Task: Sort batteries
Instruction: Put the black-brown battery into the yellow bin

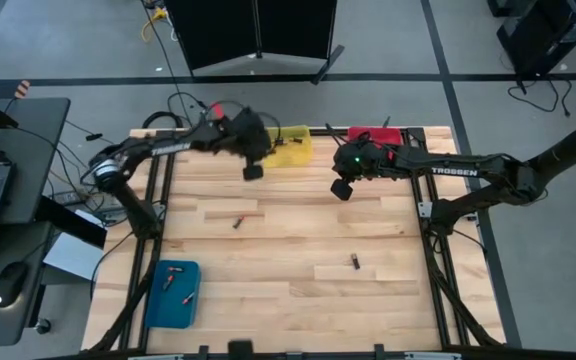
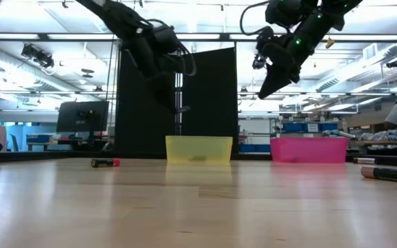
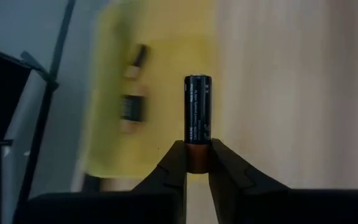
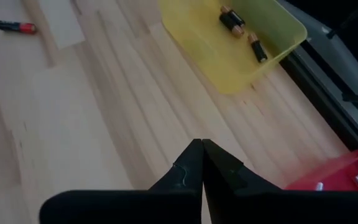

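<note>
My left gripper [image 1: 253,172] hangs above the table just in front of the yellow bin [image 1: 290,146] and is shut on a black battery [image 3: 197,109] with a copper-coloured end. Three batteries [image 4: 241,28] lie in the yellow bin. My right gripper [image 4: 202,163] is shut with nothing between its fingers. It hangs in the air in front of the red bin [image 1: 373,135], which holds batteries too. Loose batteries lie on the wood at the middle left [image 1: 238,222] and the middle right [image 1: 354,262]. My left gripper pinches the battery's copper-coloured end [image 3: 197,155] between its two fingertips. The fingers slant downward and the battery runs on along their line, sticking out past the tips. It is lifted clear of the table.
A blue bin [image 1: 173,292] with a few batteries stands at the near left corner. The yellow and red bins stand side by side at the far edge. A laptop and mouse sit on a side desk to the left of the table.
</note>
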